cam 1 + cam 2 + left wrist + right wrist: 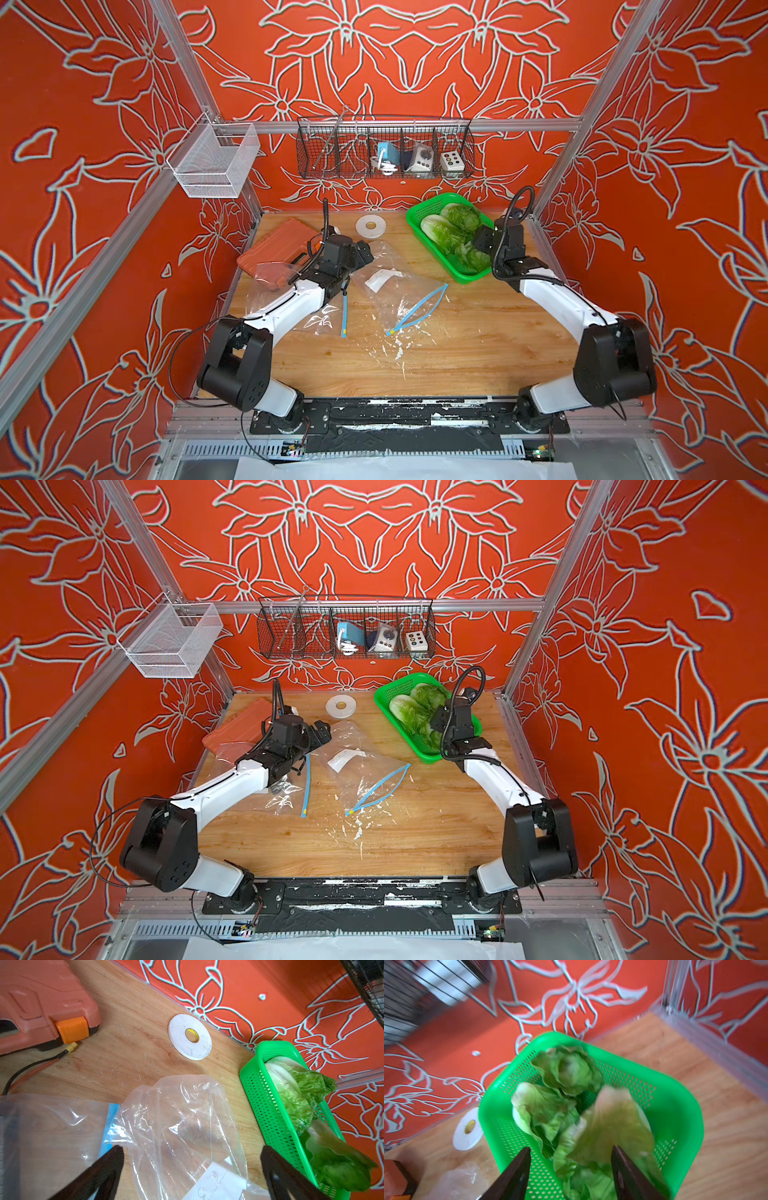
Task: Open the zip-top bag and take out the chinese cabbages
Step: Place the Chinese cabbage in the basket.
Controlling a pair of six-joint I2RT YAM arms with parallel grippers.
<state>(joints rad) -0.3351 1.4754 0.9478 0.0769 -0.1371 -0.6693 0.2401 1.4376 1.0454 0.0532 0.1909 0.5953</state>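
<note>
Chinese cabbages (446,235) in green basket (463,274)

The setting is a robotics laboratory test cell, not a domestic or commercial room. The enclosure is built from an aluminium profile frame (523,124), and its sides and back carry printed red floral panels (415,62) as a backdrop. A wooden tabletop (457,353) forms the work surface. Two manipulators, the left arm (286,303) and the right arm (557,299), are mounted on a black base plate (407,409) along the front edge. A slotted cable duct (232,451) with exposed wiring runs below it. A black wire basket (324,166) and a white mesh basket (212,166) hang from the frame; the former holds small electrical units.
</note>
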